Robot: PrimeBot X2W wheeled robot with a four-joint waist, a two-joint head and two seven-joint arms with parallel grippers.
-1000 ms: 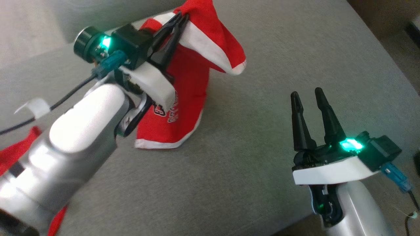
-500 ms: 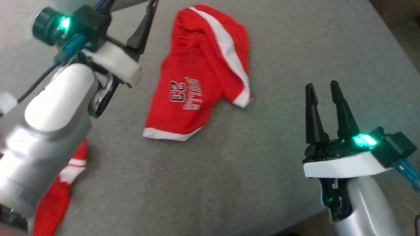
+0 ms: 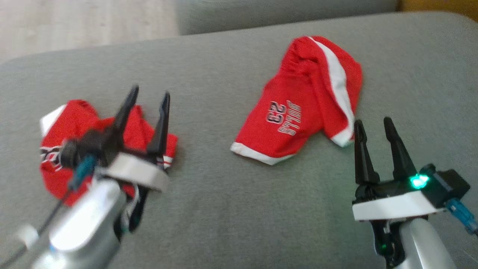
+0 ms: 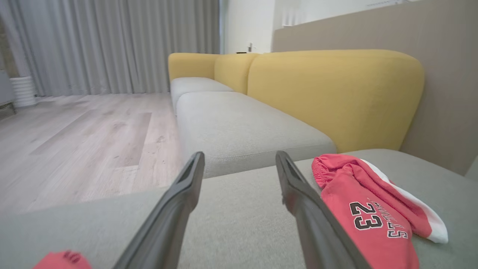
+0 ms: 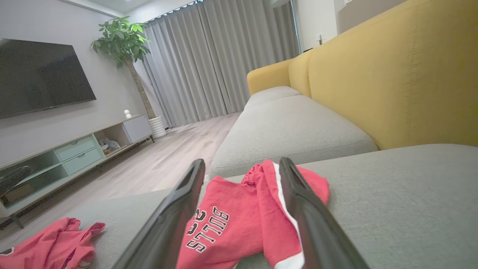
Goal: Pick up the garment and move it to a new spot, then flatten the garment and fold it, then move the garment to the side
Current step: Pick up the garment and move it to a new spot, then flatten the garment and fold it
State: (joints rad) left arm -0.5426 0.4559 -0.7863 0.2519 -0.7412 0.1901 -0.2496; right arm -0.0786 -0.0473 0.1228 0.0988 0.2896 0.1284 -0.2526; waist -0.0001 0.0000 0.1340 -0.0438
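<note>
The garment, red shorts with white trim and "BULLS 23" print, lies crumpled on the grey sofa cushion, right of centre in the head view. It also lies low right in the left wrist view as the garment, and in the right wrist view the garment sits between and beyond the fingers. My left gripper is open and empty, well left of it; in its own view the left gripper holds nothing. My right gripper is open just near the garment's right hem; the right gripper is empty.
A second red garment lies bunched on the cushion under my left gripper, and appears low left as the red garment. A yellow backrest borders the far side. The cushion edge drops to a wooden floor.
My left gripper has opened and let go of the garment, which dropped flat onto the cushion. The left arm drew back toward the lower left. The camera has also shifted.
</note>
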